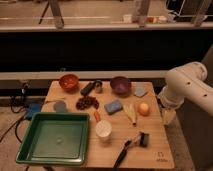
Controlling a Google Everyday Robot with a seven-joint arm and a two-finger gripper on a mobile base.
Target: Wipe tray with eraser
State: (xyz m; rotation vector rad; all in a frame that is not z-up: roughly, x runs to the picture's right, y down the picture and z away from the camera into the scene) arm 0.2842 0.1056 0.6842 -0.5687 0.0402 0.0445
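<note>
Crowding the wooden table are loose things between the gripper and the tray. The green tray sits at the front left corner, its left side past the table's edge. The eraser, a dark oblong block, lies near the back between the orange bowl and the purple bowl, just beside a small shiny object and well apart from the tray. Between eraser and tray lie a dark red cluster, a grey disc and a small orange piece. Counted: one tray, one eraser, two bowls, one white cup, one blue sponge, one long-handled black brush, one orange ball, one yellow item, one grey-blue piece. The tray's floor shows bare green; what the bowls and cup hold cannot be told. The gripper hangs pointing down at the table's right edge, near the orange ball; how far it is open, or whether it holds anything, cannot be told.
</note>
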